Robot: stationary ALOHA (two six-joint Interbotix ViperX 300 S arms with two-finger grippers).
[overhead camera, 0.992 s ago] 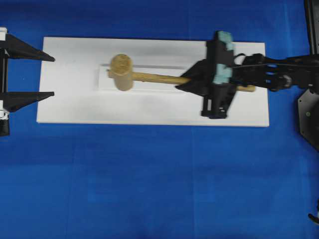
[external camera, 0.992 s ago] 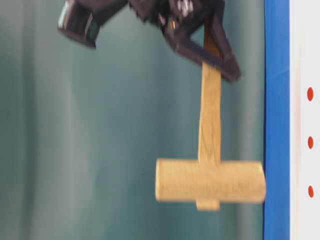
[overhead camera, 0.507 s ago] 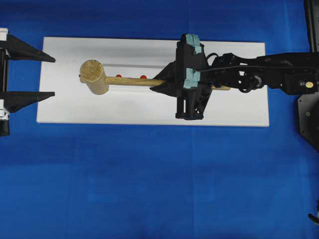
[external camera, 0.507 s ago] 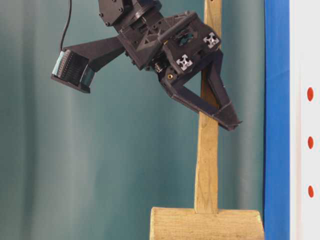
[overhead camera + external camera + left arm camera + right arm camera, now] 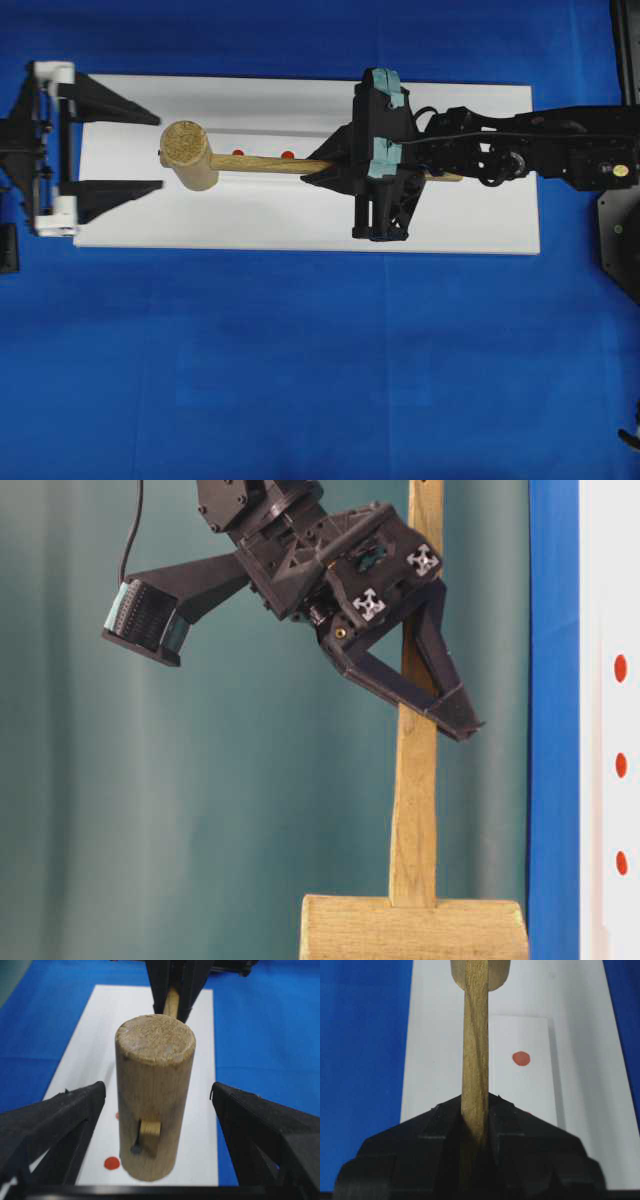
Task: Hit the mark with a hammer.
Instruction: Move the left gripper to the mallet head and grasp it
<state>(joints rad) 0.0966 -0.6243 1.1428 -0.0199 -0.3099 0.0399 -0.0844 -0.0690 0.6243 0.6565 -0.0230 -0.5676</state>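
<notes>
Reaching in from the left edge of the overhead view, the left gripper [image 5: 125, 146] has come forward onto the white board [image 5: 300, 225] since half a second ago, its jaws spread wide and empty, so that its fingers now flank the space just left of the hammer [image 5: 190, 155]. Nothing else has shifted: the hammer and the right gripper [image 5: 335, 165] sit where they did, and a second ago the head was further right. That suggests a handover or a steadying grasp is being set up, not a strike yet.

The right gripper is clamped on the hammer's handle about midway along it, holding the tool raised above the board with the head at the left end. Red marks [image 5: 238, 153] show on the board beside the handle, just right of the head. In the left wrist view the head hangs between the open fingers [image 5: 60, 1115], touching neither
</notes>
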